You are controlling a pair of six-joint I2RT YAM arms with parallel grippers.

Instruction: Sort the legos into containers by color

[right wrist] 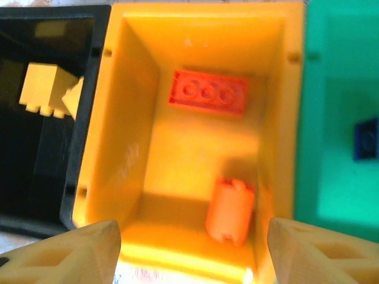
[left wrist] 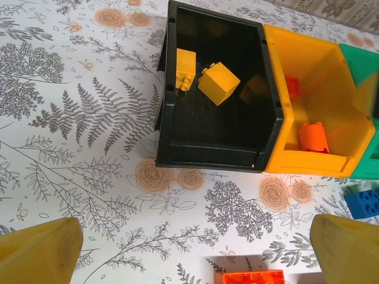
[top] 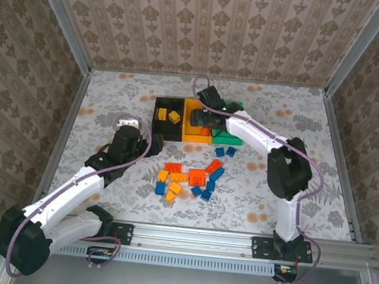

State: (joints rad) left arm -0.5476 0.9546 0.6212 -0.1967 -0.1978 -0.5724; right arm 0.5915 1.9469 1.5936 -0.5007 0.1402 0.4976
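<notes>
Right gripper [right wrist: 192, 232] spread wide and empty above yellow bin [right wrist: 142, 136], best lifted straight clear of its rim before heading for loose bricks [top: 192, 177] at six o'clock.

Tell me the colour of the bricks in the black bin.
Yellow-orange bricks; best in the left wrist view.

You've got nothing to read here, honestly: no lettering, brand, number or sticker that can be made out on the bins [top: 197, 137] or the legos [top: 196, 177]. The wallpaper [top: 208, 29] and the table [top: 112, 100] are just prints, damask on one, ferns and flowers on the other, with no words in either.
</notes>
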